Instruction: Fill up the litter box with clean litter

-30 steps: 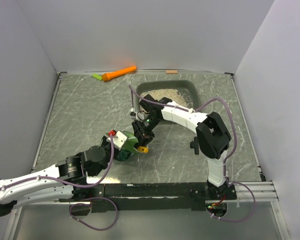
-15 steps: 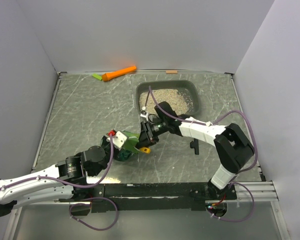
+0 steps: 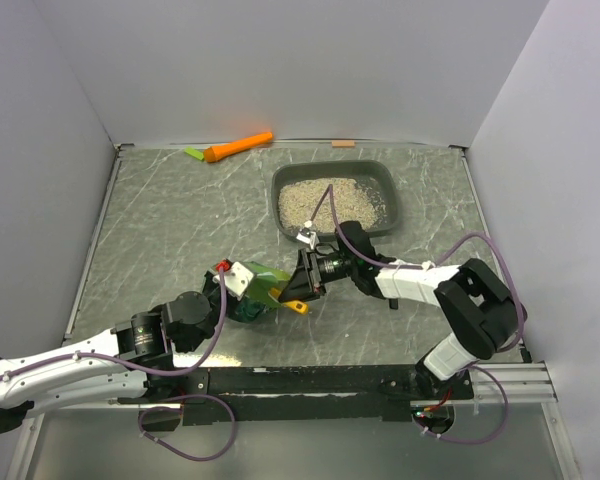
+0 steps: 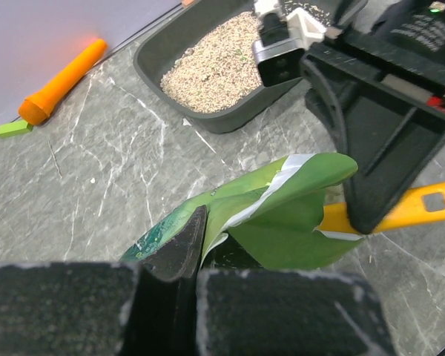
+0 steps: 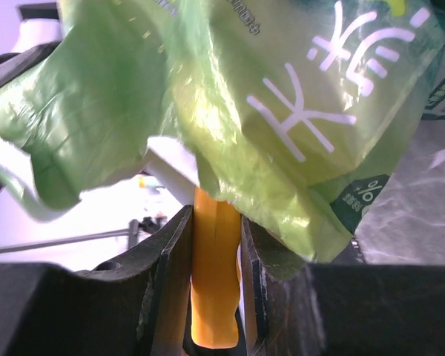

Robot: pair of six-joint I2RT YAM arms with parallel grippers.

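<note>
The dark grey litter box (image 3: 386, 180) stands at the back right with a layer of beige clean litter (image 3: 330, 200) in it; it also shows in the left wrist view (image 4: 154, 65), with its litter (image 4: 221, 63). A green bag (image 3: 263, 290) lies in the middle of the table. My left gripper (image 3: 242, 287) is shut on the bag's edge (image 4: 282, 215). My right gripper (image 3: 305, 282) is shut on the handle of a yellow-orange scoop (image 5: 216, 274), whose front end is hidden inside the bag's mouth (image 5: 267, 111). The handle end sticks out (image 4: 424, 206).
An orange carrot-shaped tool (image 3: 238, 147) and a small green piece (image 3: 193, 153) lie by the back wall. Grey walls stand close on three sides. A small black object (image 3: 390, 292) sits beside the right arm.
My right arm has swung away from over the litter box, which is now uncovered. The gripper and scoop stay at the bag's mouth, shifted a little right. The left arm has not moved.
</note>
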